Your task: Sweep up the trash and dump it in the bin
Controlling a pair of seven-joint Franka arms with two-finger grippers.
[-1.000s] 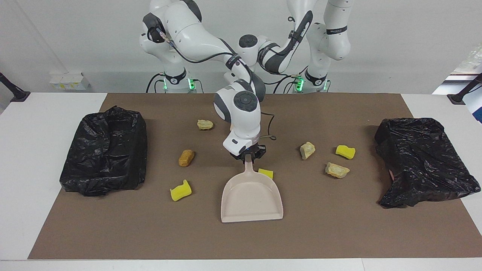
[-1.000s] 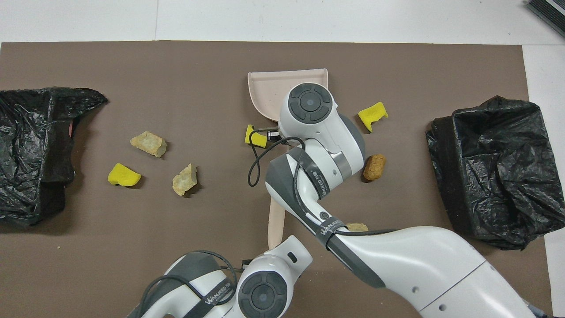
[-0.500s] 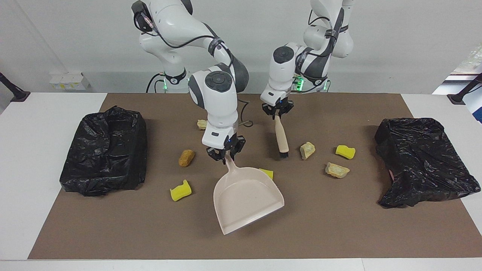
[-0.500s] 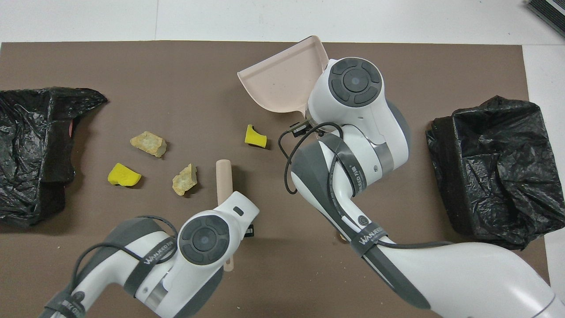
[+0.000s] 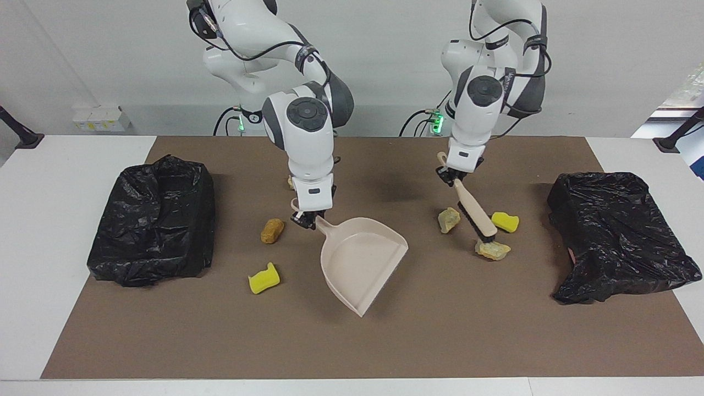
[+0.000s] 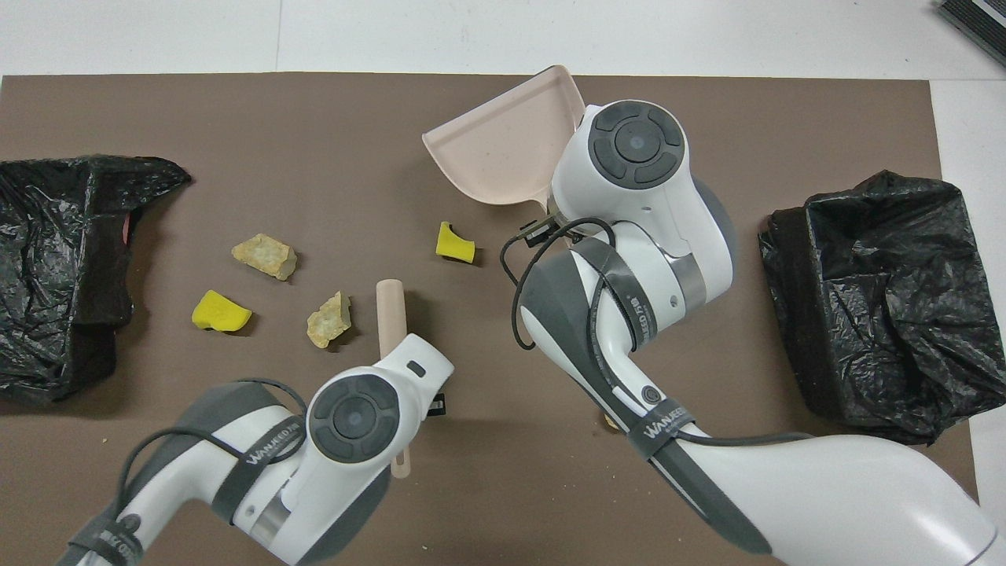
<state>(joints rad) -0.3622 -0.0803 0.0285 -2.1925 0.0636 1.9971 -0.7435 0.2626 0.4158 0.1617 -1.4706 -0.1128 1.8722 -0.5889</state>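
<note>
The dustpan [image 5: 360, 263] is held raised by its handle in the closed right gripper [image 5: 306, 216]. The brush [image 5: 476, 213] is gripped by the closed left gripper [image 5: 448, 177], bristles in the air, clear of the beige lump [image 5: 492, 249]. Other trash [image 5: 272, 230] lies on the mat [image 5: 473, 330], at nine o'clock of the dustpan in the facing view.

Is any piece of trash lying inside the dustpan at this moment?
No, the dustpan, held by the right gripper, shows a bare pink inside in the facing view.

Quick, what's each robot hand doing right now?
Left gripper: shut on the brush.
Right gripper: shut on the dustpan handle.
</note>
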